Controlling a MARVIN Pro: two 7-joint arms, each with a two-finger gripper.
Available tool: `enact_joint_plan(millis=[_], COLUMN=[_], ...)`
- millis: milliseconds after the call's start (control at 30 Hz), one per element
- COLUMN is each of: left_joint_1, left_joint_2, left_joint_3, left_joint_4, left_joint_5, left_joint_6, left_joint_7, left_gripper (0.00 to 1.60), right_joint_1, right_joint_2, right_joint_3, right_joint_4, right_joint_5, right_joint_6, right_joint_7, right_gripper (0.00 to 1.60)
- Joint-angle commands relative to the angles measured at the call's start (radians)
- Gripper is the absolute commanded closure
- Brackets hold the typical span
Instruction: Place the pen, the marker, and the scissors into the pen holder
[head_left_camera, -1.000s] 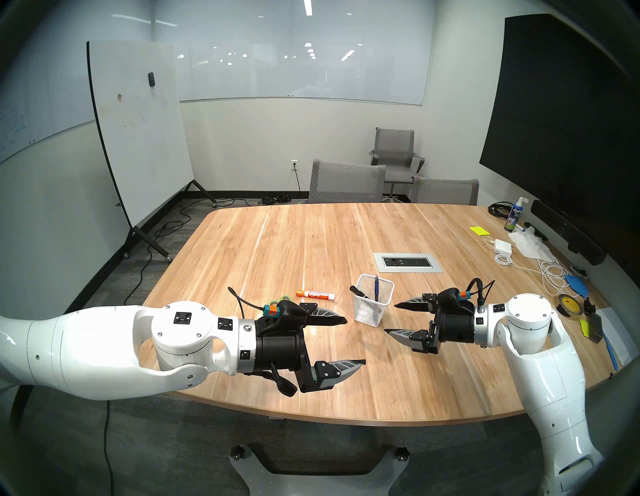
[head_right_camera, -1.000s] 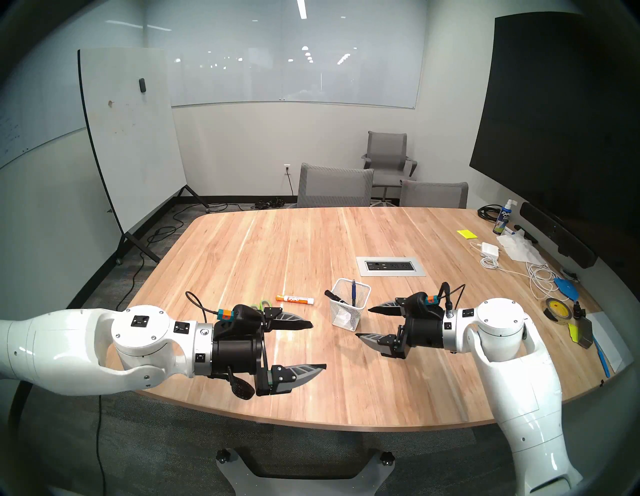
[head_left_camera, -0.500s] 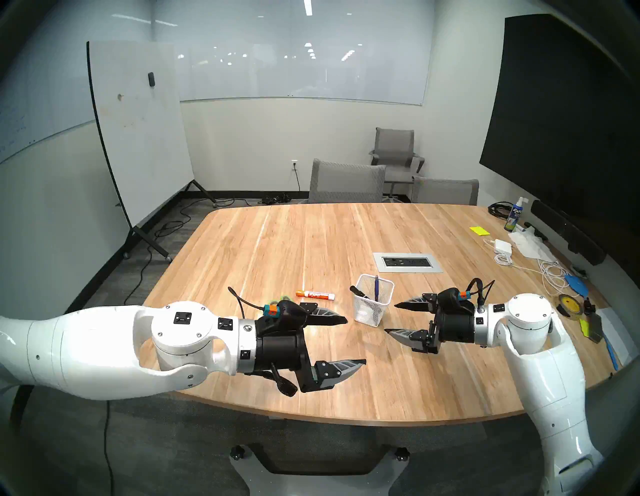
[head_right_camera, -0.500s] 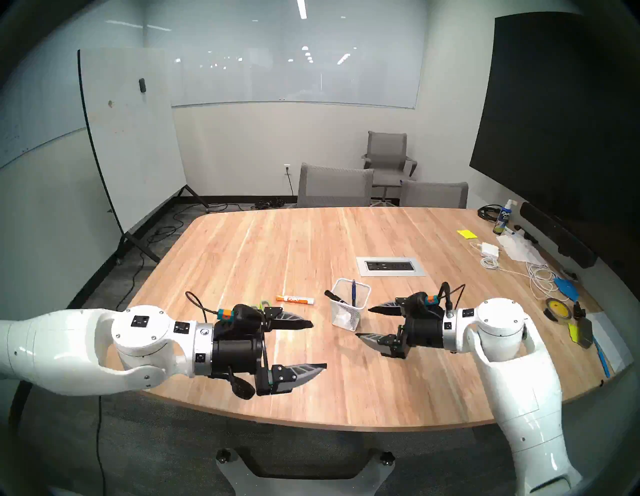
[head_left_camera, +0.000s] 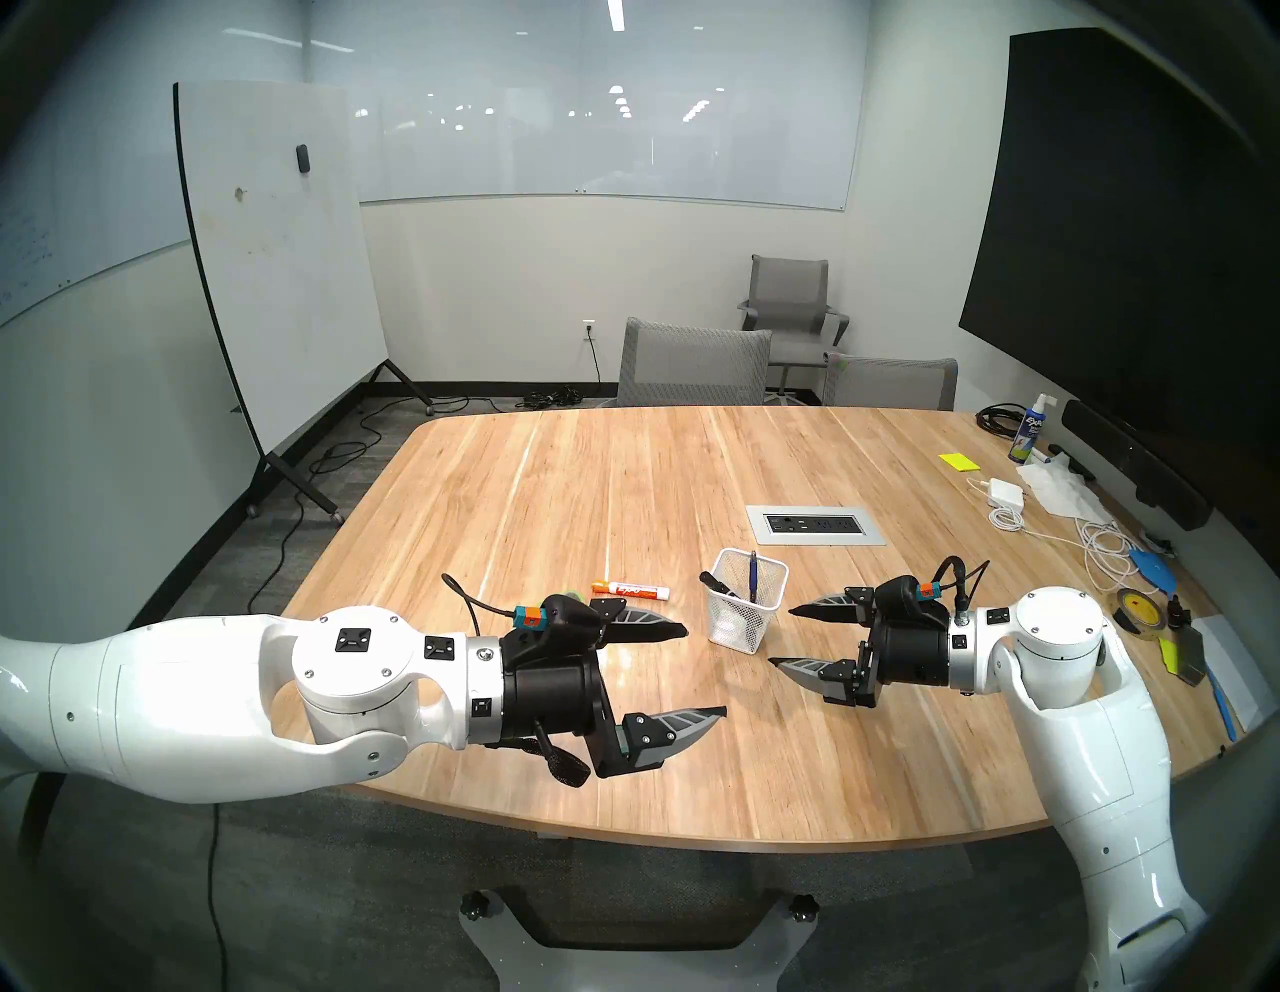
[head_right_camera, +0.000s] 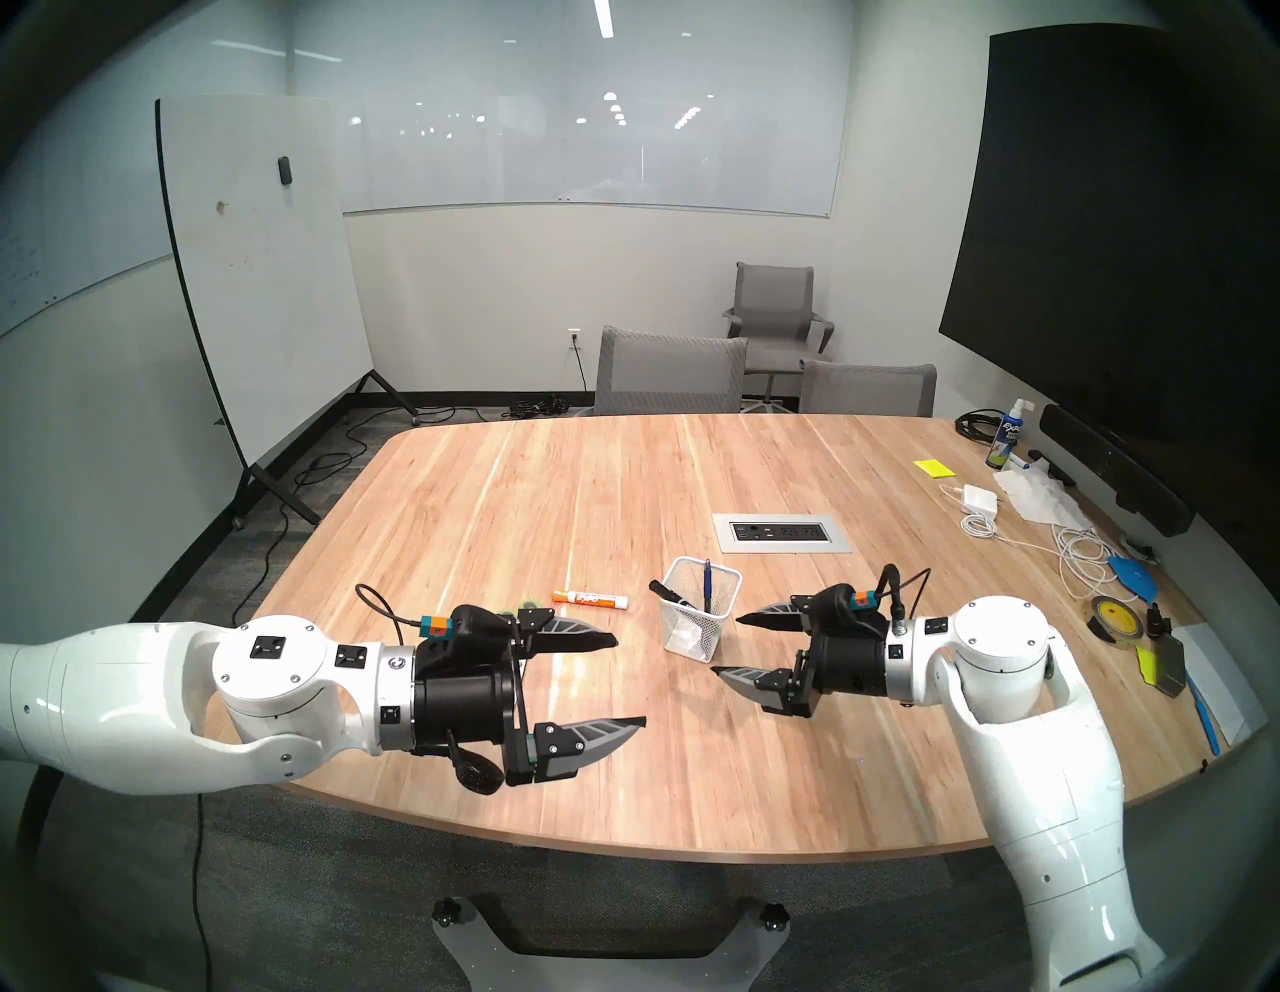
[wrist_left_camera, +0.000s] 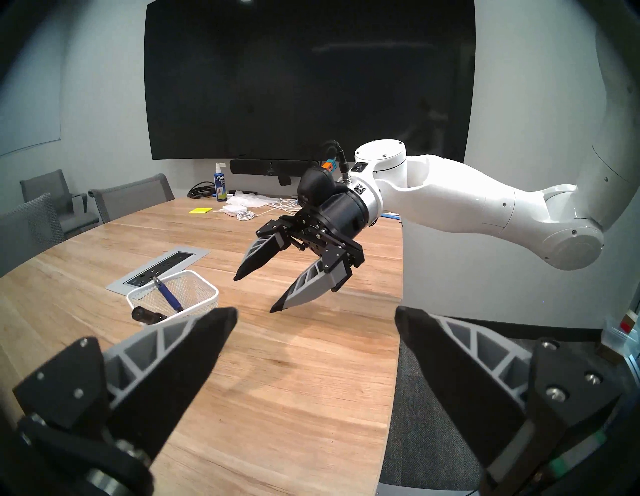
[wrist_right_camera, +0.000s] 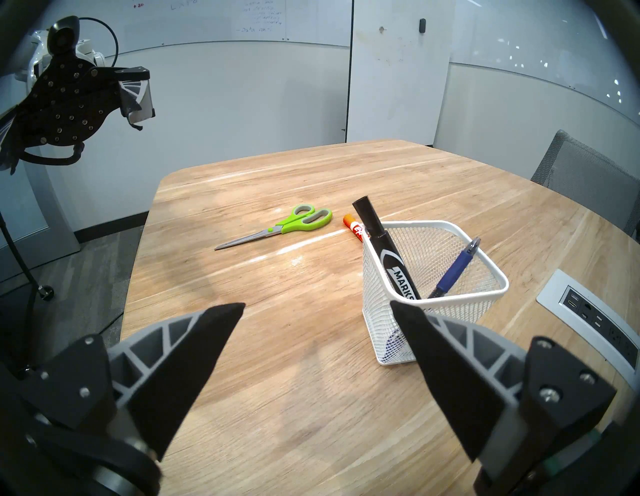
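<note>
The white wire pen holder (wrist_right_camera: 433, 277) holds a thin blue pen (wrist_right_camera: 453, 270) and fat black marker (wrist_right_camera: 384, 249). Green-handled scissors (wrist_right_camera: 277, 228) lie flat on the wooden surface (wrist_right_camera: 311, 346). Left end effector (head_left_camera: 703, 672) and right end effector (head_left_camera: 783, 637) are both wide open, holding nothing.

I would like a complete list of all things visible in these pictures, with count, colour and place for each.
pen holder: one, white mesh, upright on the table between the grippers
pen: one, blue, in the holder
black marker: one, leaning in the holder
orange marker: one, orange and white, flat on the table left of the holder
scissors: one, green handles, flat beside the orange marker
table: one, light wood
power panel: one, grey, set into the table
spray bottle: one, blue and white, far right edge
sticky notes: one yellow pad
chairs: three, grey
whiteboard: one, on wheels
left gripper: open, empty
right gripper: open, empty
</note>
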Motion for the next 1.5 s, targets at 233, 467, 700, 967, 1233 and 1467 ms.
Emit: enact_joint_plan(millis=[233,467,700,967,1233,1467], left_joint_1=[0.029,0.016,-0.016,-0.053,-0.076,-0.091], left_joint_2=[0.154,0.147,0.093,0.017,-0.037,-0.065], left_joint_3=[-0.001,-0.011,-0.033,-0.063,-0.078,-0.08], left_joint_4=[0.04,0.115,0.183,0.261,0.298,0.305], left_joint_5=[-0.068,-0.142,-0.187,-0.235,-0.266,-0.271], left_joint_6=[-0.146,-0.125,-0.047,0.077,0.204,0.304], left_joint_7=[-0.131,-0.234,-0.261,-0.264,-0.214,-0.145], left_gripper=[0.0,0.0,0.0,0.0,0.0,0.0], right_joint_1=[0.01,0.01,0.01,0.01,0.01,0.01], right_joint_2=[-0.001,-0.001,-0.001,-0.001,-0.002,-0.002], right_joint_3=[0.003,0.003,0.003,0.003,0.003,0.003], right_joint_4=[-0.015,-0.015,-0.015,-0.015,-0.015,-0.015], right_joint_5=[0.004,0.004,0.004,0.003,0.003,0.003], right_joint_6=[0.001,0.002,0.001,0.001,0.001,0.002], right_joint_7=[0.001,0.002,0.002,0.002,0.002,0.002], right_gripper=[0.0,0.0,0.0,0.0,0.0,0.0])
